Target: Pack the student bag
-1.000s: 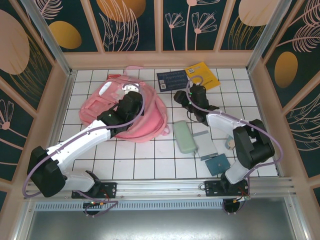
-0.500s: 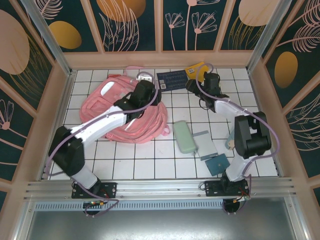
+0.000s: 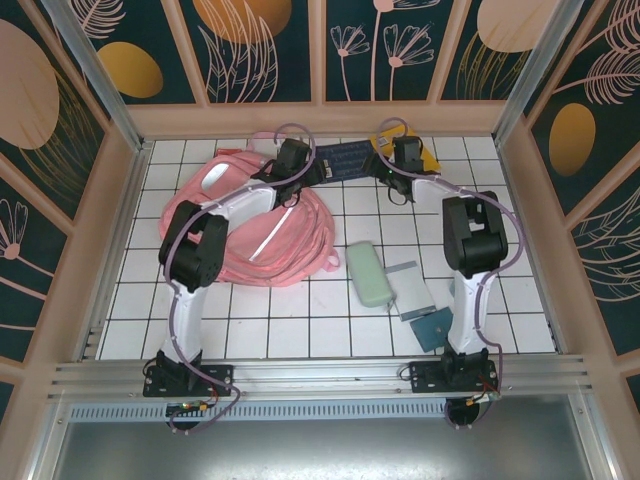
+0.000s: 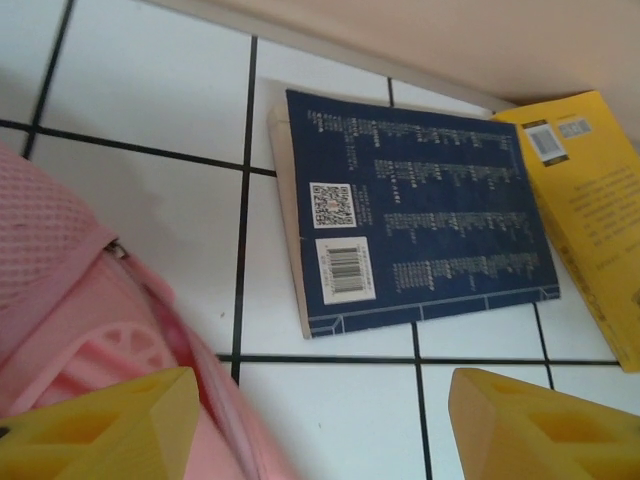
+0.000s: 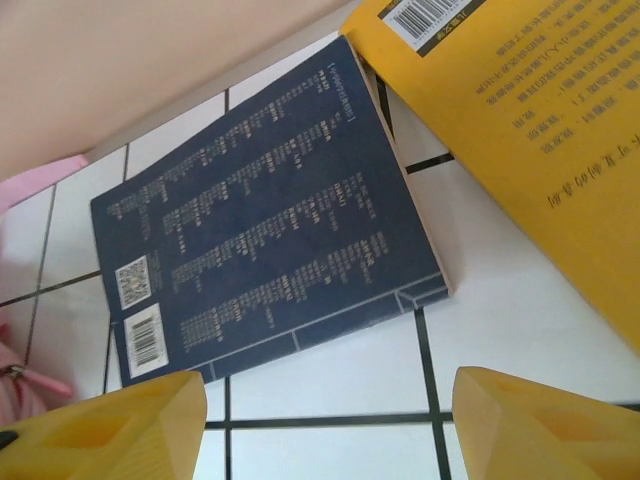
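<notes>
Bag [image 3: 285, 250] lies flat on the tabletop [image 3: 300, 320], left of centre. L claw [image 3: 297, 160] is over its far-right edge, jaws wide, nothing btwn them. Blue book [image 3: 345, 160] sits just right of the bag (back cover up, barcode showing), by the back wall. R claw [image 3: 405, 158] is over the book's right end, likewise agape and empty. Yellow book [image 3: 427, 152] is against the blue one's corner.

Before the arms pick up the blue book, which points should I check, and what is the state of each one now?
1. Left pincer open and empty: ok.
2. Right pincer open and empty: ok.
3. Blue book lying flat: ok.
4. Blue book clear of yellow book: cannot tell, their corners meet.
5. Arms kept apart: not ok, both pincers are at the same book.
6. Bag mouth open: cannot tell.
</notes>
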